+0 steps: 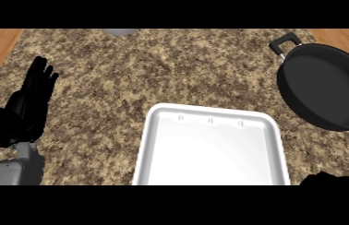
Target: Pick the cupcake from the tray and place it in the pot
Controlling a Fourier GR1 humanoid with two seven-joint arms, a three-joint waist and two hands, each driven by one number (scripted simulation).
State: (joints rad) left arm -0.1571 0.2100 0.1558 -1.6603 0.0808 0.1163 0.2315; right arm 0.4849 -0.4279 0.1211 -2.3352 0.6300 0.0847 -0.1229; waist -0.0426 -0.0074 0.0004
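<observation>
Tray (147, 141) white | pot (320, 90) black | left robot hand (34, 99) straight-fingered | right robot hand (328, 179) unclear

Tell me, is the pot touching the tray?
Apart. The head view shows a strip of counter between the tray and the pot.

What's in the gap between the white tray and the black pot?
Nothing sits there. In the head view, only bare speckled counter shows between the tray and the pot.
</observation>
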